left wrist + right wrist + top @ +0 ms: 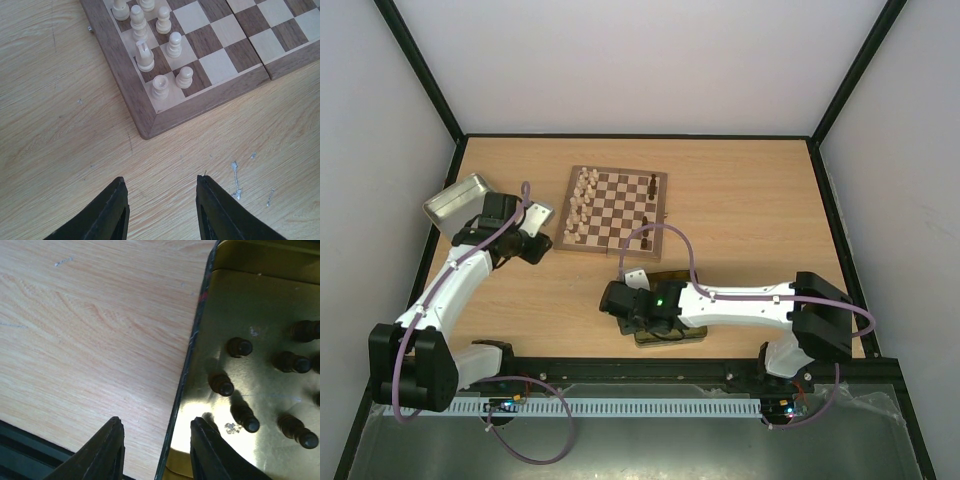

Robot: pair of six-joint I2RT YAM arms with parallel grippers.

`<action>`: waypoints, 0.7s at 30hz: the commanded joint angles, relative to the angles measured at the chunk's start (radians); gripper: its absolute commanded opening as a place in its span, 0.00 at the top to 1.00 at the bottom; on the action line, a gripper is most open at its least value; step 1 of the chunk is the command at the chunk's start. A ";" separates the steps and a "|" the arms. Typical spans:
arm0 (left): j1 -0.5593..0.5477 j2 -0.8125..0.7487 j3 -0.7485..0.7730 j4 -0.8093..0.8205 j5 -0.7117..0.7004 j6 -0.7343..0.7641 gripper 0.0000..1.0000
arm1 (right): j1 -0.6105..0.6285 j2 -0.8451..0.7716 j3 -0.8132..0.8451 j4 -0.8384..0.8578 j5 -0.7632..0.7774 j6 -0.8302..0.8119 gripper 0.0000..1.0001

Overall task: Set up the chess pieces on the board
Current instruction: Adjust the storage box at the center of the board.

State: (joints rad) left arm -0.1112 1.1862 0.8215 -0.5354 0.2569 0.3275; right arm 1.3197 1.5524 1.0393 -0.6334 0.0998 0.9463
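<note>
Now | board (617, 210): cream pieces (145, 55) fill its left side | gold tin (260, 305): robot-side of board, holds loose dark pieces (238, 347) | right gripper (156, 427): open, empty, over tin rim, dark pieces right of its fingers in wrist view, nearer arm | left gripper (161, 187): open, empty, just off board's near-left corner

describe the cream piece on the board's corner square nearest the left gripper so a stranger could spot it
Find the chessboard in the middle of the table and go to its near-left corner, the one closest to the left gripper. The cream piece stands on that corner square. Unlike the round-headed piece beside it, its top looks flat and ring-like.
</note>
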 commanded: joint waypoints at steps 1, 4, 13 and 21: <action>-0.004 0.009 -0.014 0.007 -0.006 -0.011 0.60 | 0.013 -0.002 -0.019 0.016 -0.045 -0.024 0.67; -0.004 0.016 -0.015 0.009 -0.007 -0.010 0.60 | 0.030 -0.002 -0.045 0.028 -0.079 -0.027 0.70; -0.004 0.020 -0.014 0.011 -0.011 -0.011 0.60 | 0.067 0.012 -0.075 0.002 -0.107 -0.028 0.77; -0.004 0.022 -0.014 0.013 -0.015 -0.013 0.59 | 0.074 -0.069 -0.155 -0.034 -0.113 0.019 0.81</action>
State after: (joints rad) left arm -0.1112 1.2049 0.8188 -0.5285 0.2501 0.3275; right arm 1.3830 1.5455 0.9291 -0.6147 -0.0128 0.9314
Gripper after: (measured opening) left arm 0.404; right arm 0.190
